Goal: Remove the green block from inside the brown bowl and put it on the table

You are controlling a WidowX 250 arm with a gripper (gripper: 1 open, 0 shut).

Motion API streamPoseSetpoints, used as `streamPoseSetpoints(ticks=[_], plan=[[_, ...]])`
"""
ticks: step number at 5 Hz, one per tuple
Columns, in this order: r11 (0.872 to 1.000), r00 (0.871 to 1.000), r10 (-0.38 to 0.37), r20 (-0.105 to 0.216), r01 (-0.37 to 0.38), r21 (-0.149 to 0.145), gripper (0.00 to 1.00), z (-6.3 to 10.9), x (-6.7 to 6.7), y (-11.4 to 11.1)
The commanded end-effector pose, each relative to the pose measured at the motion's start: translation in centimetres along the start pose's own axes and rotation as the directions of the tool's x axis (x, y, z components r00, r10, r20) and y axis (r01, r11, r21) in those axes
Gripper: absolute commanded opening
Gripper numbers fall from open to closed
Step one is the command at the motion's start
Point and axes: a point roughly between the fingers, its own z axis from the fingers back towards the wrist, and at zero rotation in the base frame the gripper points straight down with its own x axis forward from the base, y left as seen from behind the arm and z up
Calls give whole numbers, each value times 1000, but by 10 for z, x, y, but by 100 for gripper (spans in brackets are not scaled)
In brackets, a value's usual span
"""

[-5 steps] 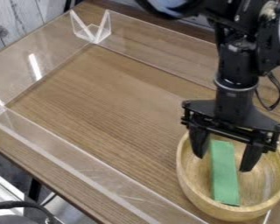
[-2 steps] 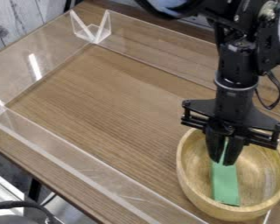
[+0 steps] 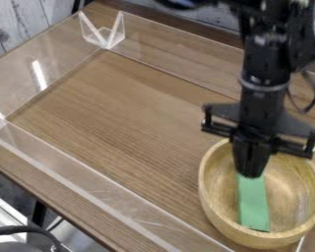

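- Table (image 3: 134, 108), brown wood-grain top, the grain running lengthwise; it fills most of the view and carries the bowl.
- Clear acrylic wall (image 3: 114, 202), low and see-through, set along the table's near edge, glossy in places.
- Robot arm (image 3: 266, 64), black, jointed, blurred; it comes in from the top right and stands over the bowl, with a dark cable looping at its side.
- Brown bowl (image 3: 212, 202), round, shallow, light tan wood with a thick rim; at the lower right of the view, upright, its upper rim partly hidden by the gripper.
- Gripper (image 3: 248, 169), black, pointing down over the upper part of the bowl; closed, its fingertips together just by the block's upper end. Contact with the block cannot be told.
- Green block (image 3: 255, 207), flat, elongated, plain bright green; lying inside the bowl, lengthwise towards the lower rim.
- White angular piece (image 3: 102, 35), open-framed with pointed uprights; at the table's far left corner, well apart from the bowl.
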Motion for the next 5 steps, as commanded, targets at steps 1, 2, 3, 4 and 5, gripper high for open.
streamPoseSetpoints(ticks=[1,2,3,4,5], plan=[[999,996,5,90,-1,-42,0,41,14,-3],[998,992,23,122,-17,-57,0,67,26,7],[999,994,3,109,3,-49,0,49,19,1],[999,996,-16,91,18,-31,100,30,16,2],[999,996,-22,84,24,-25,0,19,16,2]])
